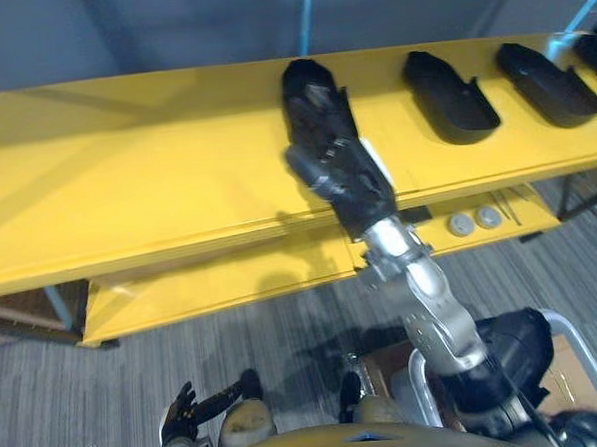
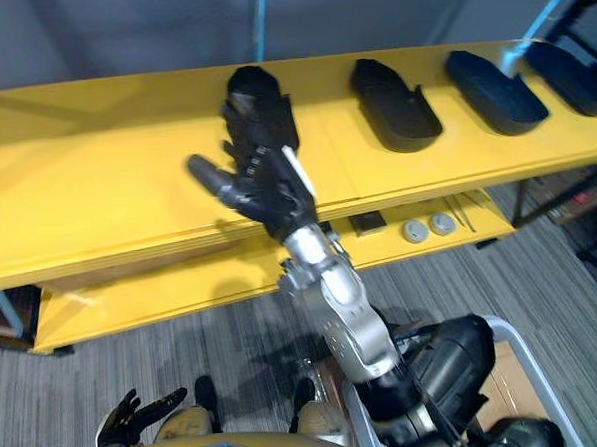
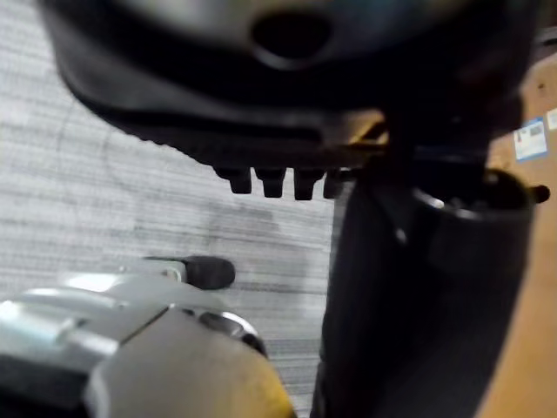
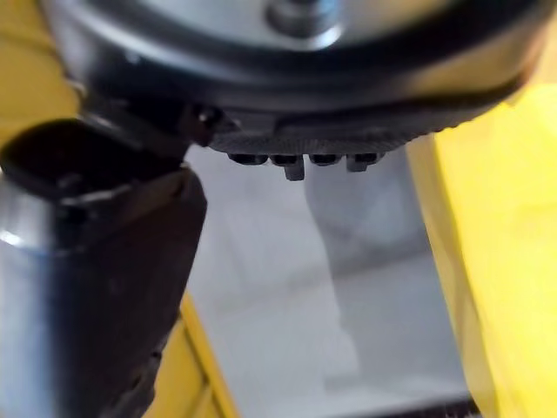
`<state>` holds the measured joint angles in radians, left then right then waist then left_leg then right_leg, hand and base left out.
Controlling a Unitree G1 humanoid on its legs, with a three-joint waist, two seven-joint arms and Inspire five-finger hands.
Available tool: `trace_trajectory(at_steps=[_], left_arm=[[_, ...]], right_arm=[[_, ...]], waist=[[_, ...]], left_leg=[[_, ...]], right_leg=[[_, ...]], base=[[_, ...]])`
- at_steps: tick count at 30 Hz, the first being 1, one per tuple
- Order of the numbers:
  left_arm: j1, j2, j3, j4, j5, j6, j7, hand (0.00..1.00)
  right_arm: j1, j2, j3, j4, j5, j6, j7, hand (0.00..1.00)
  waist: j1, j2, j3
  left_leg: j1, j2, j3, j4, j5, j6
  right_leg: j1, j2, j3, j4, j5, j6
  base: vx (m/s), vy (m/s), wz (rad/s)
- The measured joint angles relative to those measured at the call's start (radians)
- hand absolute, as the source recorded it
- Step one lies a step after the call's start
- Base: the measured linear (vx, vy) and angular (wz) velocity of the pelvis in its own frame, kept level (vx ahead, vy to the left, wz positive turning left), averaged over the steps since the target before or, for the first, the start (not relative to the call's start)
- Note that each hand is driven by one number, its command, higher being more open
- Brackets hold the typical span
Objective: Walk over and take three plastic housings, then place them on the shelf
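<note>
- Left eye view: the yellow shelf [image 1: 126,172] runs right across in front of me, and four black plastic housings lie in a row along its top.
- Counting from the shelf's left end, they are the first housing [image 1: 306,81], the second housing [image 1: 450,97], the third housing [image 1: 546,82] and the fourth housing [image 1: 595,53], which sits at the shelf's right end. None of them touches another.
- My right hand [image 1: 341,171] reaches over the shelf's front edge. Its fingers are apart and stretched out over the near end of the first housing, gripping nothing. I cannot tell whether they touch it.
- Under the shelf's top, a lower board [image 1: 212,283] carries two round discs [image 1: 475,220] towards the shelf's right end.
- My left hand [image 1: 183,415] hangs low over the grey carpet [image 1: 136,372], well in front of the shelf, with its fingers spread and empty.
- Right eye view: the same row of housings lies on the shelf. My right thumb [image 2: 206,175] sticks out sideways towards the shelf's left end, clear of the first housing.
- Left wrist view: my left fingertips [image 3: 270,181] show as short stubs and the thumb [image 3: 418,287] stands apart from them. Nothing is held, and carpet lies beyond.
- Right wrist view: my right fingertips [image 4: 296,162] and thumb [image 4: 113,261] are apart with nothing between them, and the shelf's yellow shows beside them.
</note>
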<state>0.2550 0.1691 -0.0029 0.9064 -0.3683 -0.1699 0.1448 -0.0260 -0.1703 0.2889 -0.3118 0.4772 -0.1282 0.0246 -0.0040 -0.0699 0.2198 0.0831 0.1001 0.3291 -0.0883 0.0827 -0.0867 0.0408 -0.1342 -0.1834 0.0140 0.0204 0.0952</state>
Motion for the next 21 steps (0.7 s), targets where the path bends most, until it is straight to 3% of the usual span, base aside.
trace_trajectory(at_steps=[3,5,8,14,18,19,20,21], left_arm=[[0.01,-0.005,-0.001,0.007,0.05,0.002,0.021,1.0],[0.013,-0.005,-0.002,0.009,0.069,0.016,0.032,1.0],[0.019,0.005,-0.023,0.034,0.105,0.019,0.031,1.0],[0.007,0.017,-0.084,0.096,0.172,0.019,-0.02,1.0],[-0.005,0.035,-0.139,0.095,0.216,0.048,-0.082,1.0],[-0.014,0.039,-0.151,0.095,0.215,0.06,-0.09,1.0],[-0.019,0.043,-0.157,0.083,0.209,0.073,-0.104,1.0],[-0.011,0.043,-0.158,0.059,0.171,0.08,-0.105,1.0]], right_arm=[[0.158,0.012,-0.066,-0.003,-0.01,-0.035,-0.068,1.0],[0.295,0.042,-0.135,-0.002,-0.159,-0.056,-0.177,1.0],[0.433,0.072,-0.233,0.004,-0.259,-0.069,-0.265,1.0],[0.539,0.079,-0.427,0.162,-0.276,-0.178,-0.451,1.0],[0.566,0.087,-0.435,0.161,-0.269,-0.241,-0.468,1.0],[0.563,0.087,-0.43,0.161,-0.264,-0.245,-0.463,1.0],[0.549,0.084,-0.411,0.162,-0.262,-0.247,-0.447,1.0],[0.517,0.058,-0.376,0.162,-0.262,-0.253,-0.415,1.0]], waist=[[-0.03,0.011,-0.022],[-0.07,0.019,-0.03],[-0.13,0.028,-0.046],[-0.229,0.06,-0.064],[-0.266,0.074,-0.072],[-0.27,0.074,-0.072],[-0.262,0.064,-0.073],[-0.229,0.082,-0.083]], left_leg=[[0.013,0.004,0.062,0.0,-0.012,-0.001],[0.034,0.01,0.136,0.0,-0.026,-0.009],[0.055,0.018,0.22,0.0,-0.039,-0.021],[0.109,0.016,0.344,0.0,-0.073,-0.034],[0.141,0.012,0.398,0.0,-0.092,-0.049],[0.144,0.009,0.397,0.004,-0.094,-0.05],[0.125,0.0,0.353,0.055,-0.132,-0.06],[0.077,-0.001,0.179,0.169,-0.233,-0.028]], right_leg=[[-0.026,0.011,0.068,-0.001,0.009,0.0],[-0.046,0.02,0.141,-0.006,0.024,-0.002],[-0.062,0.04,0.219,-0.032,0.05,-0.007],[-0.076,0.062,0.33,-0.032,0.06,0.002],[-0.076,0.073,0.385,-0.033,0.063,0.008],[-0.082,0.073,0.39,-0.033,0.063,0.008],[-0.102,0.078,0.421,-0.029,0.066,0.007],[-0.14,0.102,0.48,-0.022,0.071,0.006]], base=[[-0.01,0.018,-0.71],[-0.01,0.029,-0.91],[-0.01,0.002,-0.84],[-0.01,-0.011,-0.62],[-0.03,-0.003,-0.44],[-0.06,0.002,-0.35],[-0.06,-0.023,-0.82],[-0.06,-0.03,-1.19]])
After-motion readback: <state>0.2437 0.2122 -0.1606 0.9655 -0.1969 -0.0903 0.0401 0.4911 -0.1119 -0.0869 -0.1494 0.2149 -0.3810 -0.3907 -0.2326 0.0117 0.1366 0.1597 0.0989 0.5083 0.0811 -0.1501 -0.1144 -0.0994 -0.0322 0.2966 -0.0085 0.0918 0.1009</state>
